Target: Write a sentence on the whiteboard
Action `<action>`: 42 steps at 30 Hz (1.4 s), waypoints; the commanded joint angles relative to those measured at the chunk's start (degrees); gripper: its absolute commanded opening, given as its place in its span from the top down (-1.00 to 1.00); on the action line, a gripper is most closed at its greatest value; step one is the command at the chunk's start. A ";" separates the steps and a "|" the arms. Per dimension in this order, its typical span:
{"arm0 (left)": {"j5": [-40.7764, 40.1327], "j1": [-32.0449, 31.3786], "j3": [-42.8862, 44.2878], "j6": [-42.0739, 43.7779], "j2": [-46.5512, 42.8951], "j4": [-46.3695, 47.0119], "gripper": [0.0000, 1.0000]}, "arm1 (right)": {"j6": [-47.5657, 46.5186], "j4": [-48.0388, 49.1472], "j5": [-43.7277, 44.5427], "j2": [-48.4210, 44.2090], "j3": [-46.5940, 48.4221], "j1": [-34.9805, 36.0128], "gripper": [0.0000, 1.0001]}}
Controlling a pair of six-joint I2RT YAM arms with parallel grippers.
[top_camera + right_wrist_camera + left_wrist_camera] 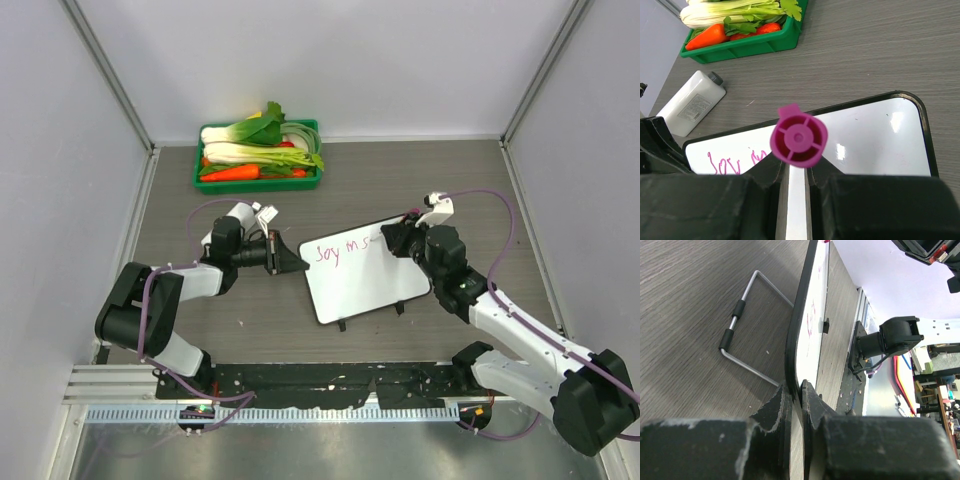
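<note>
Whiteboard (365,275) sits mid-worktop (450,190), between the two arms, propped at a slant on a wire stand (747,295) behind it. Left end effector (285,255) is pinched narrow on the board's left edge, one finger on each face in the left wrist view (796,390). Right end effector (395,240) is at the board's far right corner, closed narrow around a pink marker (799,140), cap end facing the wrist camera. The marker's tip is hidden, so contact with the board can't be told. Sentence (340,250) is partial: a few pink cursive letters along the upper left of the board (735,162), with the rest of the surface white. Green tray (258,186) of vegetables is at the far edge, well apart. White bottle (690,102) lies on the worktop near the board's far left corner.
</note>
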 commanded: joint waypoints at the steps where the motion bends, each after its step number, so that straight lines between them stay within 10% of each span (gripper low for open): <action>1: 0.27 -0.68 -0.07 3.58 1.53 -1.90 1.00 | -0.17 2.51 1.11 0.21 2.46 -0.18 0.97; 42: 0.27 -0.59 -0.07 3.67 1.71 -1.90 1.00 | 0.70 0.75 -0.12 -2.16 4.13 -0.18 0.97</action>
